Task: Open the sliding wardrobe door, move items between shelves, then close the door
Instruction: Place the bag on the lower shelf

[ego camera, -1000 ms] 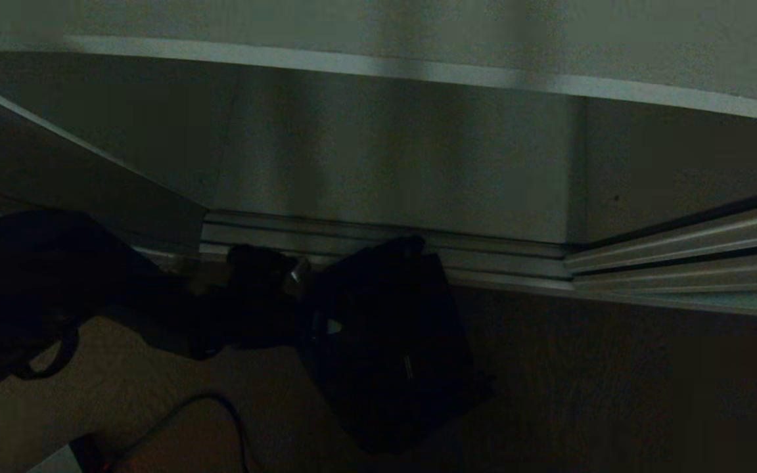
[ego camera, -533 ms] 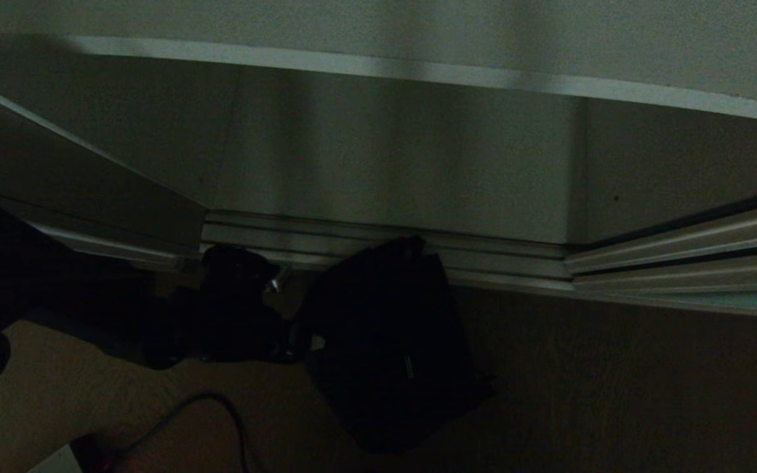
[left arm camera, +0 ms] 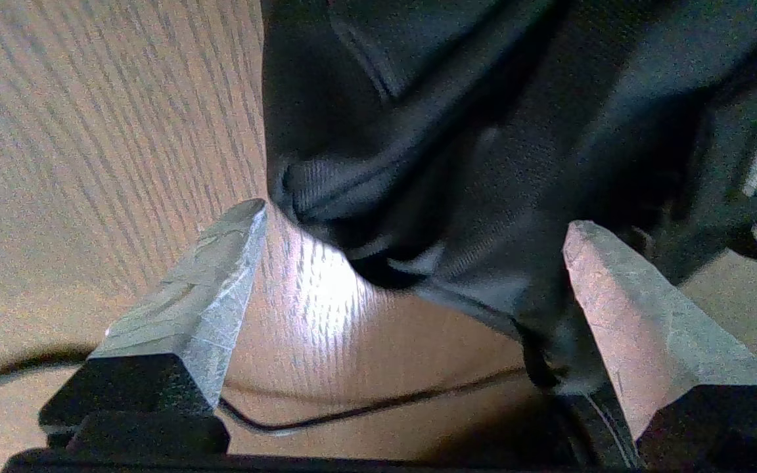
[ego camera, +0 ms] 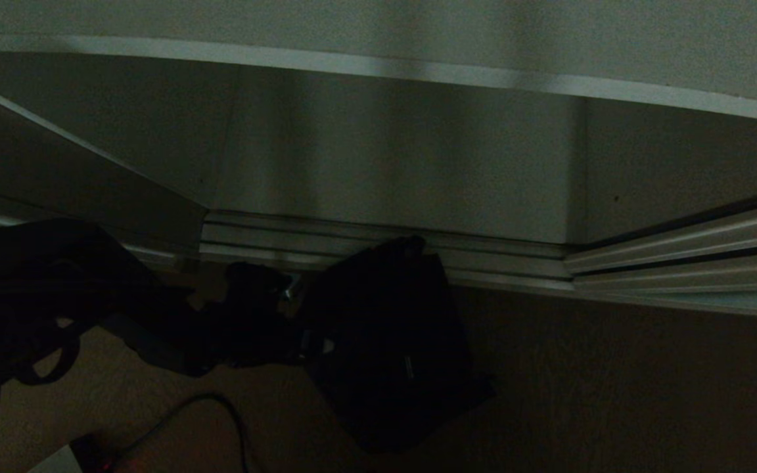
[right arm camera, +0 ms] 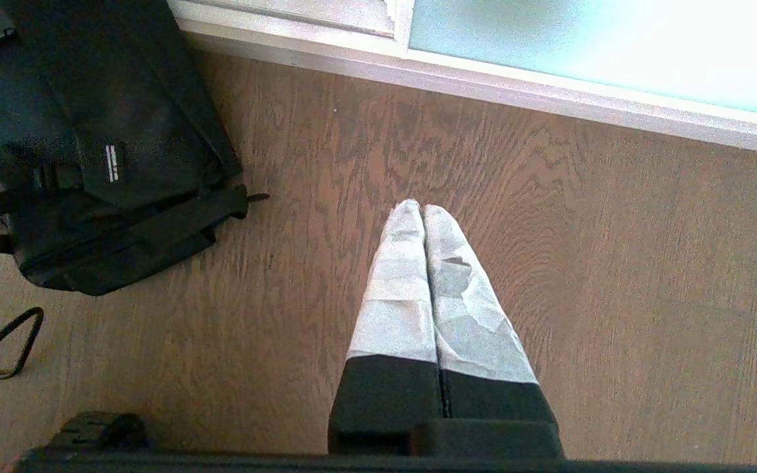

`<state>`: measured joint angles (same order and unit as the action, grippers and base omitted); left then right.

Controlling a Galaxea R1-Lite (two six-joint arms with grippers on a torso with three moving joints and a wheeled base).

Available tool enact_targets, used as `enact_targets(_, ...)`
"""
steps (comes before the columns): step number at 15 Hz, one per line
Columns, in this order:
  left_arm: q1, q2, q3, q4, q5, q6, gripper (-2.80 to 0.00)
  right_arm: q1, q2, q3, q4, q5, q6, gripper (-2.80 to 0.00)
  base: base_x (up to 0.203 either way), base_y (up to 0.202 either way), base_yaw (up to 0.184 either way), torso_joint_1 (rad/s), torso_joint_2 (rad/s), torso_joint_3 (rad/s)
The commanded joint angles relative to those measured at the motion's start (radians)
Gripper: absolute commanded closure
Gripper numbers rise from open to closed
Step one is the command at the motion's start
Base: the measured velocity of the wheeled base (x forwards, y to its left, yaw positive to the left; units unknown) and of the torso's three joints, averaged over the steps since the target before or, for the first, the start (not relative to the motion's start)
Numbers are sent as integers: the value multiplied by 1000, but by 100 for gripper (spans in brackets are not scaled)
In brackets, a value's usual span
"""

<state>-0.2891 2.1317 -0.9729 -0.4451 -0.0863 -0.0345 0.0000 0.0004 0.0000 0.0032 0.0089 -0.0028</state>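
- A black woven-fabric bag (right arm camera: 89, 151) with a flap front, a small white tag and a wide webbing strap loop lies flat on the brown wood-grain floor (right arm camera: 549, 263), its upper corner up against the ribbed silver-grey metal bottom track (ego camera: 385, 240) of the wardrobe.
- In the head view the bag (ego camera: 385, 341) is a dark, roughly four-sided slab lying askew, just in front of the track, below the flat pale grey-white shelf board (ego camera: 418, 69) with its thin lighter front edge.
- The left gripper (left arm camera: 411, 217) reaches in low from the left; in the head view it is only a dark mass (ego camera: 286, 315) at the bag's left edge.
- Its two wedge-shaped grey fingers (left arm camera: 201, 309), taped and creased, stand wide apart with bare floor and a fold of the bag's ribbed cloth between them; neither pad presses the fabric, so it grips nothing.
- A thin black cable (left arm camera: 365, 407) curves over the floor beneath that gripper.
- The right gripper (right arm camera: 423, 210) hangs over bare floor, well apart from the bag, its two pale wrapped fingers pressed together with nothing between them.
- The pale teal frosted sliding door panel (right arm camera: 615, 52) in its thin silver-grey frame stands beyond the right gripper.
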Motion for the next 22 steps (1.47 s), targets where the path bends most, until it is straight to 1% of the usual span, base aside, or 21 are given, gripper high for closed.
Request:
enact_targets(1,1,34,-10,-6,2,4,-280,0,0,0,0,0,0,0,0,0,0,0,0,0)
enact_targets(2,2,37,-16,-13,3,22,-280,0,0,0,0,0,0,0,0,0,0,0,0,0)
enact_targets(4,8,49,-16,-70,8,48,-280,0,0,0,0,0,0,0,0,0,0,0,0,0)
enact_targets(6,7,84,-12,-126,6,49,-280,0,0,0,0,0,0,0,0,0,0,0,0,0)
enact_targets(8,5,124,-6,-201,3,39,-280,0,0,0,0,0,0,0,0,0,0,0,0,0)
enact_targets(11,-5,158,-14,-340,2,1,-280,0,0,0,0,0,0,0,0,0,0,0,0,0)
enact_targets(12,-9,168,-17,-401,2,-5,-280,0,0,0,0,0,0,0,0,0,0,0,0,0)
enact_targets(13,-15,172,-18,-428,2,-7,-280,0,0,0,0,0,0,0,0,0,0,0,0,0)
enact_targets(18,-50,217,-19,-506,4,-10,-280,0,0,0,0,0,0,0,0,0,0,0,0,0)
enact_targets(21,-61,232,-30,-517,18,-10,-280,0,0,1,0,0,0,0,0,0,0,0,0,0)
enact_targets(22,-63,236,-43,-523,20,-11,-139,0,0,0,0,0,0,0,0,0,0,0,0,0)
